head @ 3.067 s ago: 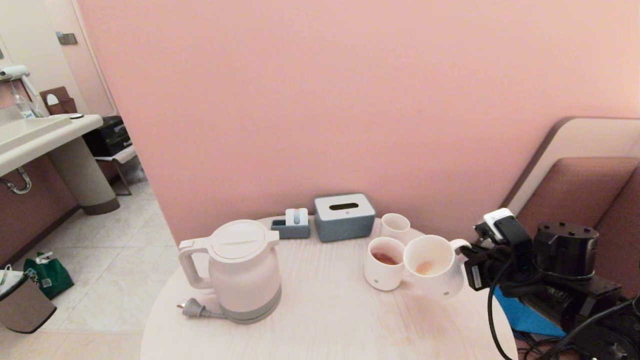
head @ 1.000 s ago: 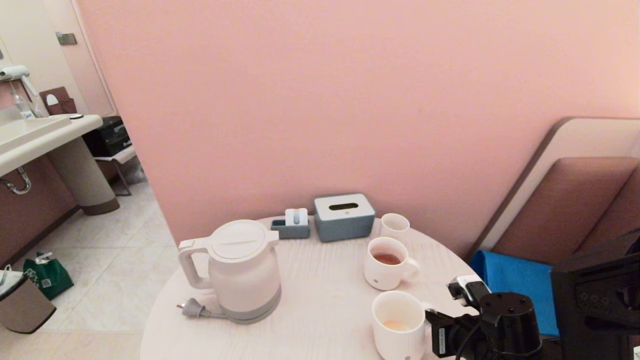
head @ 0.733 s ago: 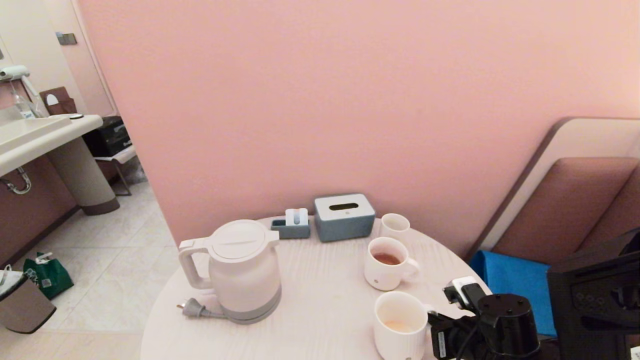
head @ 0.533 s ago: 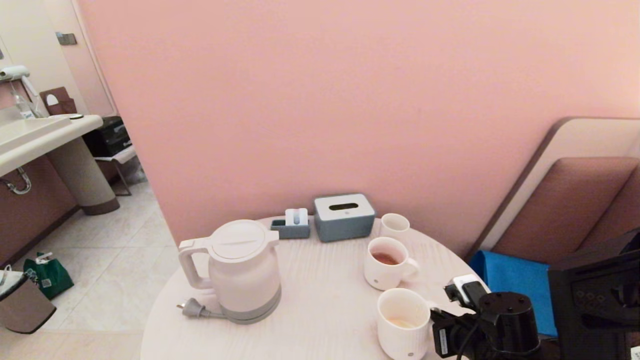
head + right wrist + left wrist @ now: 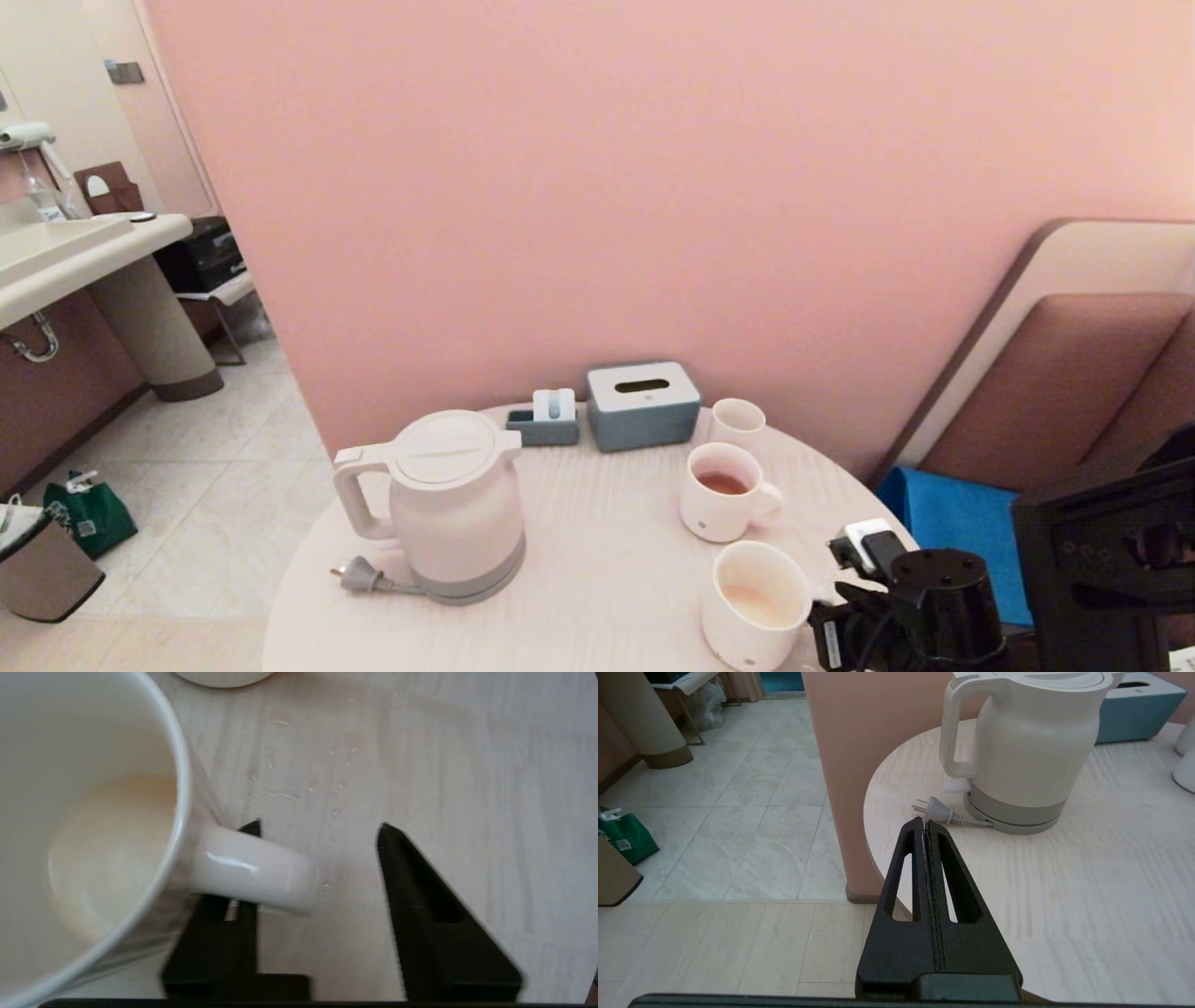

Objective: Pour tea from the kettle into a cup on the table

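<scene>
The large white kettle (image 5: 457,504) (image 5: 1017,751) stands upright on the left of the round table (image 5: 597,560), lid on. A white mug (image 5: 756,607) (image 5: 93,826) sits at the front right, leaning a little, with only a pale reddish film of tea inside. My right gripper (image 5: 823,623) (image 5: 318,825) is open beside it; the mug's handle (image 5: 252,872) lies over one finger and reaches into the gap. A second like mug (image 5: 724,495) behind holds reddish-brown tea (image 5: 723,483). My left gripper (image 5: 923,821) is shut and empty, hanging off the table's near-left edge and pointing at the kettle.
At the back stand a grey-blue tissue box (image 5: 642,404), a small blue holder (image 5: 546,420) and a handleless white cup (image 5: 738,422). The kettle's grey plug (image 5: 359,576) (image 5: 936,810) lies loose by its base. Droplets (image 5: 299,779) wet the table near the mug. A blue cushion (image 5: 952,532) lies right of the table.
The mug went from held up beside the tea mug to down at the table's front right. In the last half second it shifted slightly and now leans.
</scene>
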Robot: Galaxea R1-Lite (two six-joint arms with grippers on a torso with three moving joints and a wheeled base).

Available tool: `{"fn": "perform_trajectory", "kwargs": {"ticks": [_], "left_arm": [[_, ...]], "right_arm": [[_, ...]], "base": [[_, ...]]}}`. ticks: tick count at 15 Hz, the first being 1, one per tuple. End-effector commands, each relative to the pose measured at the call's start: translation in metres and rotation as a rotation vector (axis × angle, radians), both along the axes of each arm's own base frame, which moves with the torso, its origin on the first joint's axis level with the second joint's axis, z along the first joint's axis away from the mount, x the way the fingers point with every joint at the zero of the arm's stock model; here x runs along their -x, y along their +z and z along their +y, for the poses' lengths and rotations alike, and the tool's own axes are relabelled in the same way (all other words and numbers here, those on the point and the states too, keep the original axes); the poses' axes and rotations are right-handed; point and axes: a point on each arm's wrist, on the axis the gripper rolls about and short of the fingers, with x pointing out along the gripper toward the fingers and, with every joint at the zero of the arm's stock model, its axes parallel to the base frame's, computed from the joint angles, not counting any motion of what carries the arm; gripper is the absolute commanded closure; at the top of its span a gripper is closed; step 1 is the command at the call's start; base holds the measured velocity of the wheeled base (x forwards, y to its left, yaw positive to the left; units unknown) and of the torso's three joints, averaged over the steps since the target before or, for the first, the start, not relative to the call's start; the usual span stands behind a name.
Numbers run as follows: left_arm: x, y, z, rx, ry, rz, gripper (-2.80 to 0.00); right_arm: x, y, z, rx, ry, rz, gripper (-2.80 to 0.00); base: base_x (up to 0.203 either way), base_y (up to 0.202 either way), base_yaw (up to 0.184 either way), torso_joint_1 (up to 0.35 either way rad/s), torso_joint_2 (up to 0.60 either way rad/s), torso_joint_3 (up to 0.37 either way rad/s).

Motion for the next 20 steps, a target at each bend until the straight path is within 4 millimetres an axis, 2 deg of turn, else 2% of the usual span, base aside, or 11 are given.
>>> {"fn": "perform_trajectory", "kwargs": {"ticks": [1,5,12,17,20], "left_arm": [[0.0,0.0,0.0,0.001,0.001,0.002,0.0],[0.0,0.0,0.0,0.001,0.001,0.001,0.0],[0.0,0.0,0.0,0.001,0.001,0.001,0.0],[0.0,0.0,0.0,0.001,0.0,0.001,0.0],[0.0,0.0,0.0,0.001,0.001,0.001,0.0]], "right_arm": [[-0.002,0.003,0.001,-0.013,0.002,-0.038,-2.8],[0.013,0.01,-0.006,0.0,0.006,-0.017,-2.8],[0.016,0.029,-0.008,-0.019,-0.005,-0.086,-2.8],[0.033,0.047,-0.017,0.0,-0.006,-0.041,-2.8],[0.039,0.061,-0.02,-0.02,-0.013,-0.086,-2.8]], "base": [[0.0,0.0,0.0,0.0,0.0,0.0],[0.0,0.0,0.0,0.0,0.0,0.0],[0.0,0.0,0.0,0.0,0.0,0.0],[0.0,0.0,0.0,0.0,0.0,0.0],[0.0,0.0,0.0,0.0,0.0,0.0]]}}
